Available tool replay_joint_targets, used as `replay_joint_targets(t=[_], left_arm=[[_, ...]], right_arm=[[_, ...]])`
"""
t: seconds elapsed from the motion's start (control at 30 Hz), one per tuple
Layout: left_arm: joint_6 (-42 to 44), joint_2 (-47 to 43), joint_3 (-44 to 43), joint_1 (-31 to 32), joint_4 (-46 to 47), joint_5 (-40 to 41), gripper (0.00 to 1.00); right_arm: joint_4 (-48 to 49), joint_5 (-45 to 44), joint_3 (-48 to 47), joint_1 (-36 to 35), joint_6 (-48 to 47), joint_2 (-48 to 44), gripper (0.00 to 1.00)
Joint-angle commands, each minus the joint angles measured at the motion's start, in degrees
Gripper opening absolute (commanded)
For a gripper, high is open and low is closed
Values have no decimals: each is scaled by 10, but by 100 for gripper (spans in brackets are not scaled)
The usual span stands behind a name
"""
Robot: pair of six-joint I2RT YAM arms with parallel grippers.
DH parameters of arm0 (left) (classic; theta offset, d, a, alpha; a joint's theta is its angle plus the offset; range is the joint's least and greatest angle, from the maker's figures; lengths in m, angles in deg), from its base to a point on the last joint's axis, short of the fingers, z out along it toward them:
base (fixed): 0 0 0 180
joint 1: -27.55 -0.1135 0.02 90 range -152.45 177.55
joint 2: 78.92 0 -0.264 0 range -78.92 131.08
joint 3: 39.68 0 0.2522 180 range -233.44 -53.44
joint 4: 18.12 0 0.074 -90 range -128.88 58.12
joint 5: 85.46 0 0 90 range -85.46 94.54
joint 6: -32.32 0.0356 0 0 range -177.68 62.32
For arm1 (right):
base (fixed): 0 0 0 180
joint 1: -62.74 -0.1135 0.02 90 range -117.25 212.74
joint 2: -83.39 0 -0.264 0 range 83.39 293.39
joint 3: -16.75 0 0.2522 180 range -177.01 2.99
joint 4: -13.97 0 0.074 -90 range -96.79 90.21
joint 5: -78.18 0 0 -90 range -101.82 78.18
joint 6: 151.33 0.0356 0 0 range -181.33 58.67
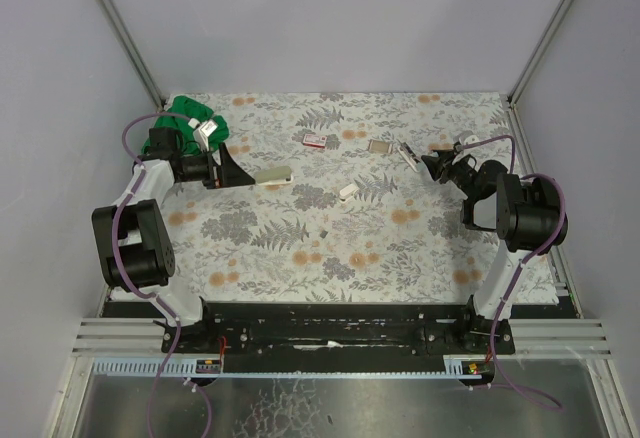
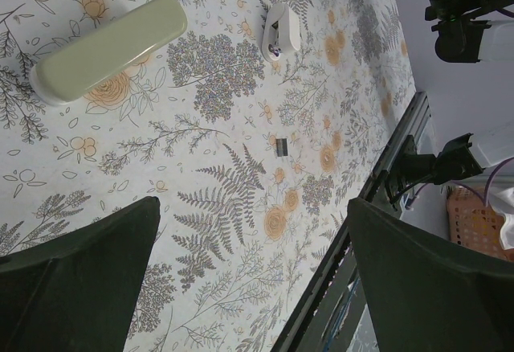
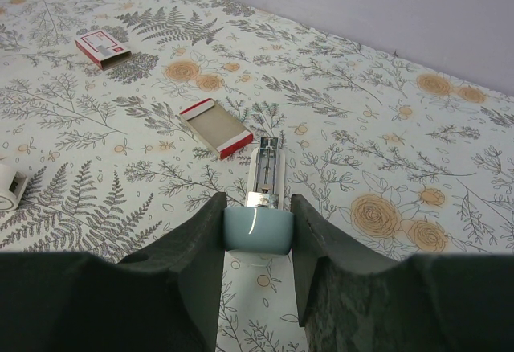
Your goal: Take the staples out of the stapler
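A pale blue plastic stapler [image 3: 257, 231] is clamped at its rear end between the dark fingers [image 3: 193, 272] of the right gripper [image 3: 257, 206], which are closed partway, onto its sides. Its silvery metal magazine [image 3: 266, 171] is laid open and points away from the gripper, over the floral-patterned tablecloth [image 3: 385, 151]. Whether any staples are left in the channel cannot be told.

A tiny dark-grey strip of staples [image 2: 280, 145] is seen lying loose on the cloth, roughly between the two arms and well apart from both grippers. The left gripper [image 2: 253, 207] is spread wide and nothing is held by it. It is poised above the cloth near a sage-green rounded stapler [image 2: 108, 47], which lies closed. A small white object [image 2: 281, 32] lies beyond the strip.

An open red-edged cardboard tray [image 3: 215, 127] lies just beside the tip of the magazine, and a red-and-white box [image 3: 102, 48] lies farther off.

The task is judged to be well advanced: the magazine is exposed and at least one strip appears to be out. What seems left is for the channel to be checked and emptied, and perhaps for the green stapler to be opened.
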Motion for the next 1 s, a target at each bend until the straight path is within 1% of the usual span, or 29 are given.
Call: replay_joint_targets(t=[0.0,0.5,0.67,0.73,0.83,0.9,0.97], left_arm=[[11,7,4,-6,11,-15,100],[11,10,4,-9,12,-21,100],[11,10,4,-10,13,-21,100],[11,9,5,-10,12,-22,100],[11,10,5,-10,13,-22,100],[11,9,4,-11,13,-22,100],[12,10,5,-11,13,-23,100]], right_arm=[[40,19,-3,4,-10,-2,27],[32,22,-3,4,-13,-4,31],[31,24,-3,4,-13,-5,36],[28,24,-4,4,-14,-5,42],[25,24,-4,4,-15,-5,45],[23,24,-5,4,-16,-6,51],[21,25,-5,4,-17,-6,53]])
